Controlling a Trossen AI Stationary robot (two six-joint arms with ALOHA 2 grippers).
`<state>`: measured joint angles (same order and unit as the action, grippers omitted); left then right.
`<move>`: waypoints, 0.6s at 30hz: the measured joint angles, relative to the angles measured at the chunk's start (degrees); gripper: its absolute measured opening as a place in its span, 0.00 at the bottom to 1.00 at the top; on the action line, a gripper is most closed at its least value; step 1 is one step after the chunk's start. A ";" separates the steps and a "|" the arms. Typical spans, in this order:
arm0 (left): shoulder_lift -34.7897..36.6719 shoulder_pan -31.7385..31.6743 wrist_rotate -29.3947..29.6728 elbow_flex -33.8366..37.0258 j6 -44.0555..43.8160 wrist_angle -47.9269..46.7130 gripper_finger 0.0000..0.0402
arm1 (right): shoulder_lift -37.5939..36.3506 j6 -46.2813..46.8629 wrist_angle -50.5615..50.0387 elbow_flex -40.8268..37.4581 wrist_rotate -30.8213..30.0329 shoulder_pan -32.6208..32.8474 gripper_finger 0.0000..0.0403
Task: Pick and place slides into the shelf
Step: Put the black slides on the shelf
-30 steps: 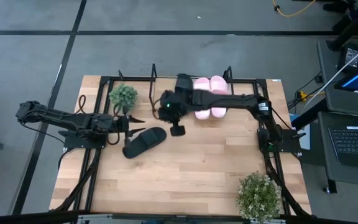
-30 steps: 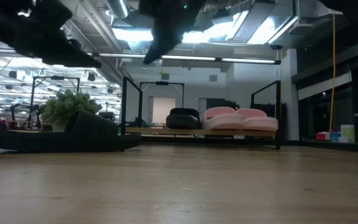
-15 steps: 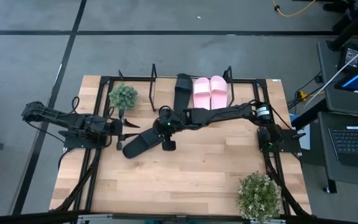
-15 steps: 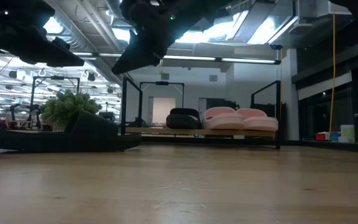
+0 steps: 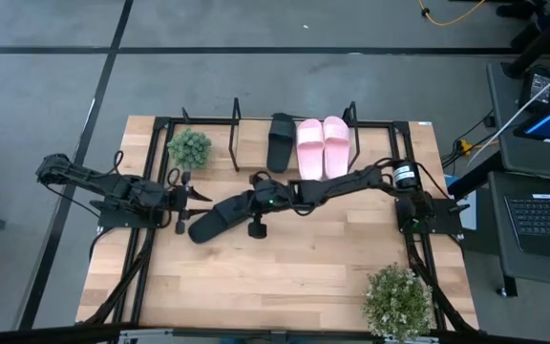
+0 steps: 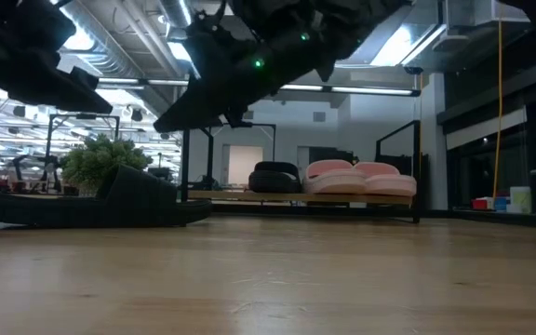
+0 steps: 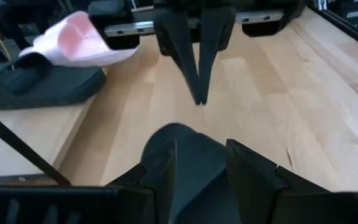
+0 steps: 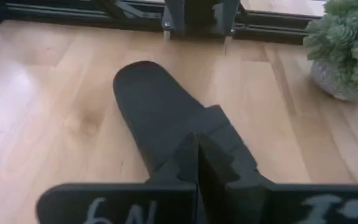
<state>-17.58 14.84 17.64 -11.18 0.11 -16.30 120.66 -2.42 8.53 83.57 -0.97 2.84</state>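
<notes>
Three slides are set side by side on the shelf (image 5: 237, 124): one black slide (image 5: 281, 141) and two pink slides (image 5: 323, 145). A fourth black slide (image 5: 220, 218) is laid diagonally on the table, well apart from the shelf.

Looks down past the right gripper (image 8: 197, 163), fingers pressed together with no gap, onto a black slide (image 8: 166, 121) lying on the light wooden table (image 8: 48, 106). Hovers right over the slide's strap end (whether touching it cannot be told), rounded other end pointing away toward the far edge. Shows a black frame rail (image 8: 73, 11) along that far edge, with a dark arm part (image 8: 199, 15) standing at its middle. Catches a small green plant (image 8: 347, 46) in a pale pot at the far right, well clear of the slide.
</notes>
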 joint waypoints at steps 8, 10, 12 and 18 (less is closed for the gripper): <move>-0.03 0.25 -0.36 0.00 -0.03 -1.45 0.32 | -4.03 0.41 10.05 -7.69 -2.03 1.96 0.00; -0.01 0.23 -0.02 0.00 -0.04 -2.06 0.32 | -4.75 -0.52 13.40 -10.60 -2.41 2.70 0.00; -0.02 0.23 0.48 0.00 -0.03 -3.01 0.32 | -5.56 -1.00 18.55 -13.63 -2.43 3.41 0.00; -0.07 0.21 0.84 0.26 -1.59 -5.55 0.32 | -5.45 -0.85 32.00 -20.36 -2.42 4.53 0.00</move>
<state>-17.65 15.05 18.48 -10.92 -1.48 -21.84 115.22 -3.27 40.53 63.21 -3.40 7.37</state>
